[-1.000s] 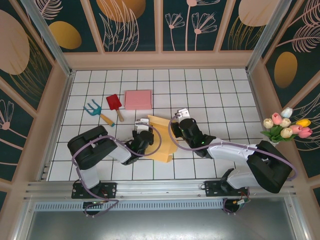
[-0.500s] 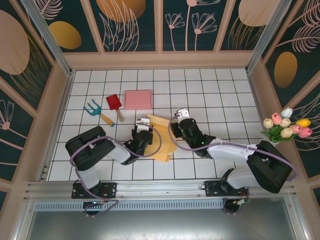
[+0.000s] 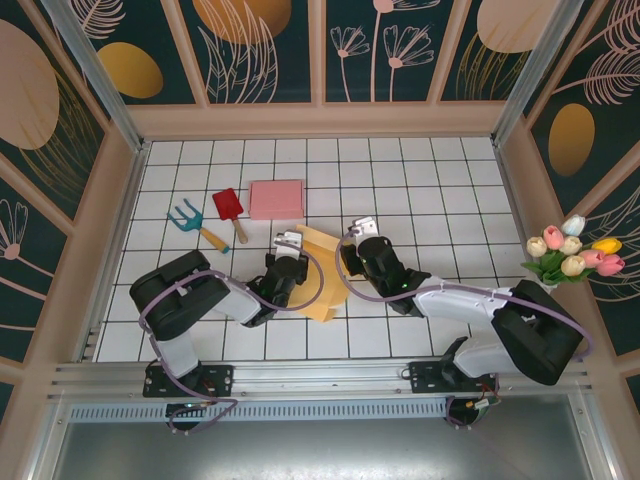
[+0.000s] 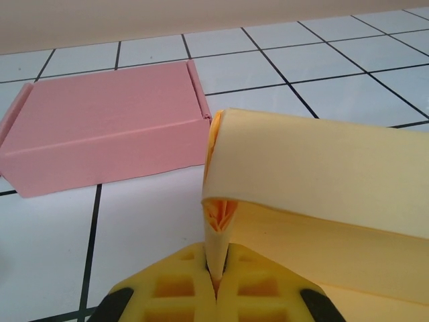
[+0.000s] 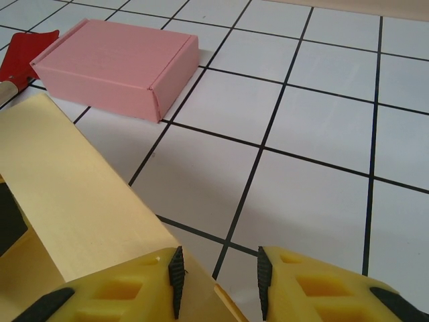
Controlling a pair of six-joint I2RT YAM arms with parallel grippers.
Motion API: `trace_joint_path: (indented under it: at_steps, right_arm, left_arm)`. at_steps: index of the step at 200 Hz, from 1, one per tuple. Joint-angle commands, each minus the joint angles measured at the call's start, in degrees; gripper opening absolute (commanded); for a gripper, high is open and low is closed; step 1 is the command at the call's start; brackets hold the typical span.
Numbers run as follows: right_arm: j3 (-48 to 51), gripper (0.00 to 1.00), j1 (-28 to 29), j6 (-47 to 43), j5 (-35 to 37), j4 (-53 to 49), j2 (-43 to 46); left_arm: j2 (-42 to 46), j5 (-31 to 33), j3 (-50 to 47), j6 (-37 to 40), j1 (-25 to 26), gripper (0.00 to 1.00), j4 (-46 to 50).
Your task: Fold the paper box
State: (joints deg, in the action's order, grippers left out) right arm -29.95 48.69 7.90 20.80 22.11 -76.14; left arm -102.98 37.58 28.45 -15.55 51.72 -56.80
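The yellow paper box [image 3: 326,282] lies partly folded on the white tiles between my two grippers. In the left wrist view one wall of the paper box [image 4: 322,181] curls over, and my left gripper [image 4: 218,272] is shut on a thin upright flap at its left end. In the top view the left gripper [image 3: 294,250] sits at the box's left edge and the right gripper [image 3: 347,252] at its right edge. My right gripper [image 5: 218,282] stands open; a corner of the paper box [image 5: 74,194] lies under its left finger and reaches into the gap.
A closed pink box [image 3: 276,199] sits on the tiles just beyond the yellow one. A red trowel [image 3: 228,207] and a blue hand rake [image 3: 185,215] lie to its left. Tulips [image 3: 573,250] stand past the right wall.
My left gripper has shut on the box's flap. The yellow sheet has drawn in and lifted slightly on its left side. The right arm has stayed put.
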Motion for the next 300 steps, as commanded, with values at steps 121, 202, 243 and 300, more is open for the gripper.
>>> trace_joint_path:
  at_steps: [121, 202, 243, 300]
  right_arm:
    - [-4.8, 0.47, 2.2, 24.7, -3.4, -12.9, 12.2]
    - [-6.2, 0.50, 1.9, 26.5, -0.6, -9.9, 5.2]
    - [-1.2, 0.51, 1.3, 30.0, 0.4, -6.6, 6.9]
    - [2.9, 0.52, -0.4, 30.6, -8.5, 1.4, 4.4]
  left_arm:
    - [4.4, 3.4, -5.8, -10.9, 2.4, 0.00, 1.0]
    - [6.1, 9.3, -3.1, -11.4, 6.6, 0.00, 6.2]
    - [5.7, 10.0, -2.7, -12.4, 6.7, 0.00, 6.9]
    - [5.2, 8.2, -2.3, -13.4, 6.8, 0.00, 6.4]
